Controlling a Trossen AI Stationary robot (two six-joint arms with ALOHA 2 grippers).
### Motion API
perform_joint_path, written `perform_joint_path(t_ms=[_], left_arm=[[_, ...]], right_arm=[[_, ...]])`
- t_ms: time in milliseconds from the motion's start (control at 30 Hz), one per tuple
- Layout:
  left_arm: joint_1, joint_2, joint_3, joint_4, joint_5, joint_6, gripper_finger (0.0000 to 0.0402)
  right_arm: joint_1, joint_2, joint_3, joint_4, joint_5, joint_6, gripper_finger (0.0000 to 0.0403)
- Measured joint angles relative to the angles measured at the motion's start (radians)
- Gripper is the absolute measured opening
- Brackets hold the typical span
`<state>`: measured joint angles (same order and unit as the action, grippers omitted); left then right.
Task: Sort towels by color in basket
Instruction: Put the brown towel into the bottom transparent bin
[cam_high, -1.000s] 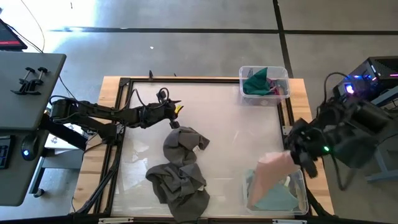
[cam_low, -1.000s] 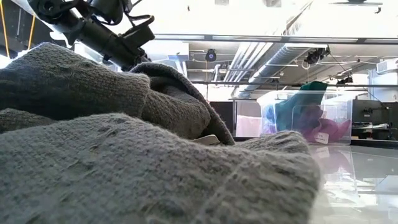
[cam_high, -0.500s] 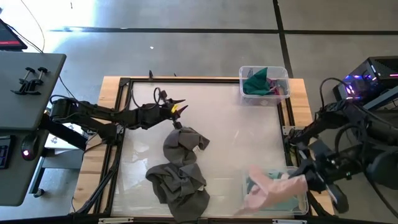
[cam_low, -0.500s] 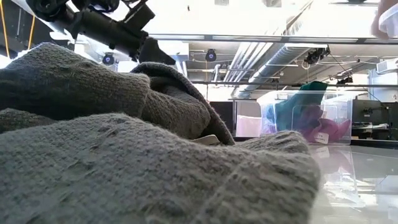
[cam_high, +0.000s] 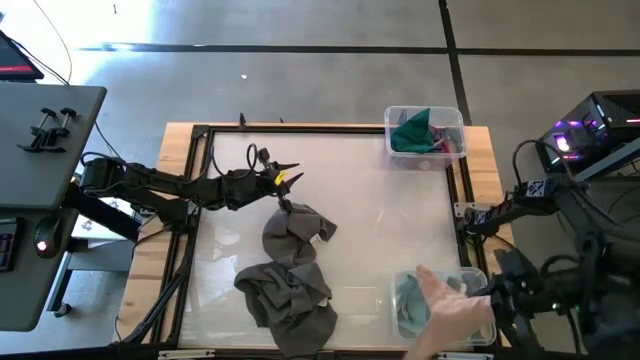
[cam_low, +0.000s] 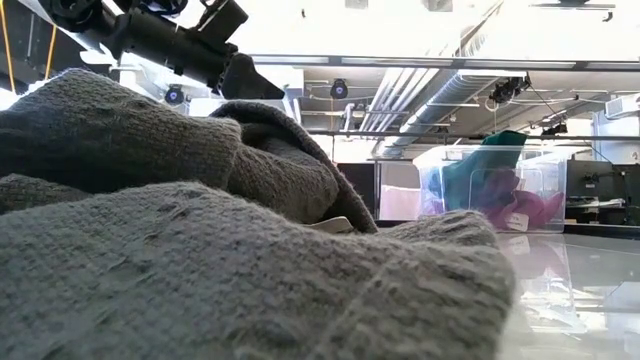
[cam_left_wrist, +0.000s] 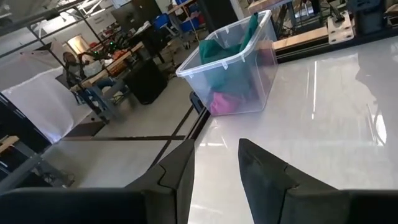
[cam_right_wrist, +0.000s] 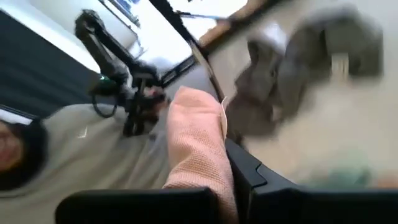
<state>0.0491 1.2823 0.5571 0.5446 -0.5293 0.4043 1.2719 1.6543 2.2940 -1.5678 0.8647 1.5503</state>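
**A:** Glossy white tabletop (cam_high: 380, 230) in a wooden frame, bare concrete floor all round. What has changed in the last second?

**B:** The right gripper (cam_right_wrist: 225, 163) has shifted its peach-pink towel (cam_high: 452, 318) a little toward the front, still over the near clear bin (cam_high: 478, 278). A second ago the cloth already hung over the bin; now it still drapes across the bin's top, partly covering the pale teal cloth (cam_high: 408, 300) inside.

**A:** Is the towel let go?

**B:** No. The right wrist view shows the pink fabric pinched between tightly closed fingers, so the drop is not yet made. My guess is the release comes next, and the cloth should fall in with the light colours.

**A:** And the other arm?

**B:** The left gripper (cam_high: 285, 192) has crept a little toward the centre and hangs just above the upper grey towel (cam_high: 293, 232). Its fingers stand about half apart with nothing between them, as its wrist view shows.

**A:** What is left to sort?

**B:** Two dark grey towels on the table: that one, and a second grey towel (cam_high: 290, 300) nearer the front edge. The far clear bin (cam_high: 455, 122) already holds a dark green towel (cam_high: 412, 130) and a magenta towel (cam_left_wrist: 229, 101).

**A:** So the task is well along?

**B:** I'd judge so; the greys are the only loose cloths I can see.
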Motion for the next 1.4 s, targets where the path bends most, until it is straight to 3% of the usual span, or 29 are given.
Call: perform_joint_path(t_ms=[67,167,467,567,767,1000,1100,1233,1400], left_arm=[[0.000,0.000,0.000,-0.001,0.000,-0.009,0.0110],[0.000,0.000,0.000,0.000,0.001,-0.010,0.0110],[0.000,0.000,0.000,0.001,0.032,0.007,0.0110],[0.000,0.000,0.000,0.002,0.032,0.017,0.0110],[0.001,0.000,0.000,0.006,0.033,0.018,0.0110],[0.003,0.000,0.000,0.003,0.033,0.018,0.0110],[0.003,0.000,0.000,0.001,0.033,0.019,0.0110],[0.003,0.000,0.000,0.001,0.033,0.032,0.0110],[0.003,0.000,0.000,0.002,0.033,0.036,0.0110]], right_arm=[[-0.007,-0.001,-0.049,0.022,0.052,-0.080,0.0002],[-0.048,-0.004,-0.127,-0.009,0.021,0.015,0.0002],[-0.162,-0.037,-0.479,0.004,-0.331,0.291,0.0002],[-0.183,-0.037,-0.569,0.036,-0.356,0.285,0.0002],[-0.231,-0.039,-0.725,0.140,-0.591,0.280,0.0002],[-0.276,-0.039,-0.917,0.400,-0.716,0.103,0.0002],[-0.309,-0.039,-0.978,0.423,-0.793,0.098,0.0002],[-0.333,-0.039,-1.022,0.418,-0.796,0.167,0.0008],[-0.345,-0.044,-0.966,0.346,-0.823,0.150,0.0068]])
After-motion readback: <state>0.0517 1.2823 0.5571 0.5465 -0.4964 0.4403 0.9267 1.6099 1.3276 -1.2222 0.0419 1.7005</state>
